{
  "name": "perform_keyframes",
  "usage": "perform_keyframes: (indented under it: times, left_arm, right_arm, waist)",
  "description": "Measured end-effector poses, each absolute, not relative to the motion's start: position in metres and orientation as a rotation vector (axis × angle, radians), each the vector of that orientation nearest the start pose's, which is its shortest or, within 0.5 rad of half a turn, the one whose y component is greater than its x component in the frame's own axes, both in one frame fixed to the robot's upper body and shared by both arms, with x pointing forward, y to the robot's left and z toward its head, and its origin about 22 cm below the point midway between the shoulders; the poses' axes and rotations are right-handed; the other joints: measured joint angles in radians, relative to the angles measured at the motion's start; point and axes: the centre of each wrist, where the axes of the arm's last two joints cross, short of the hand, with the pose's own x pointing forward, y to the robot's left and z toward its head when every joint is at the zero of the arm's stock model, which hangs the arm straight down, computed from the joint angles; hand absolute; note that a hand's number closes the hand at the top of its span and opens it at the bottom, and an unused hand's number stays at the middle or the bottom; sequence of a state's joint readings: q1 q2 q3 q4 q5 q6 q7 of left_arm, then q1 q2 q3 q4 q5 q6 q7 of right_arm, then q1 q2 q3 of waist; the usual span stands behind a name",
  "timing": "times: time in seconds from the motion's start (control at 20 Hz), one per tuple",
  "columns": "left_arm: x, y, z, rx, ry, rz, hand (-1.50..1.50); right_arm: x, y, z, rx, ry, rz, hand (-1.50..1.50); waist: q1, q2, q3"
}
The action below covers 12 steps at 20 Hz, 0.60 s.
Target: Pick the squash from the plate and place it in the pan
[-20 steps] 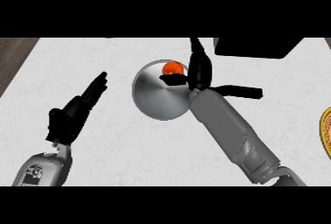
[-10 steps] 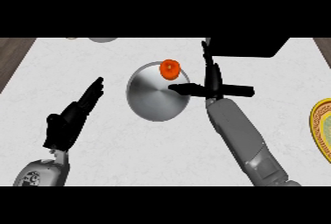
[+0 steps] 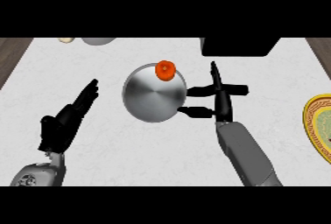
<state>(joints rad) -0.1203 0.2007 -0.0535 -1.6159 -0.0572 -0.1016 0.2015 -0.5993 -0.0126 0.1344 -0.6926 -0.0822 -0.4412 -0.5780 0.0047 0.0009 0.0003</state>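
Yellow plate cut by edge

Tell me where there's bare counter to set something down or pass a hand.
Bare counter lies between the left hand and the pan, and between the right hand and the plate. It is crowded at the pan's right rim beside the open right hand, near the squash.

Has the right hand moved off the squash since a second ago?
Yes. The right hand has pulled away rightward, off the pan, leaving the squash at the pan's far rim.
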Motion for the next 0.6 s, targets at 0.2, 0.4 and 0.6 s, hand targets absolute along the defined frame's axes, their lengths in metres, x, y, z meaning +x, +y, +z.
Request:
perform_keyframes:
  times: [0.2,0.4,0.6]
  left_arm:
    - [0.265,0.251,0.046,0.094,-1.503,-0.348,0.0]
    - [0.273,0.25,0.053,0.097,-1.503,-0.345,0.0]
    - [0.272,0.251,0.049,0.097,-1.497,-0.345,0.0]
  right_arm:
    - [0.331,-0.142,-0.055,-0.215,-1.847,0.128,-1.5]
    - [0.304,-0.142,-0.064,-0.196,-1.864,0.129,-1.5]
    - [0.278,-0.14,-0.076,-0.208,-1.871,0.13,-1.5]
  waist:
    - [-0.003,-0.001,0.0]
    - [-0.006,-0.002,0.0]
    - [-0.005,-0.002,0.0]
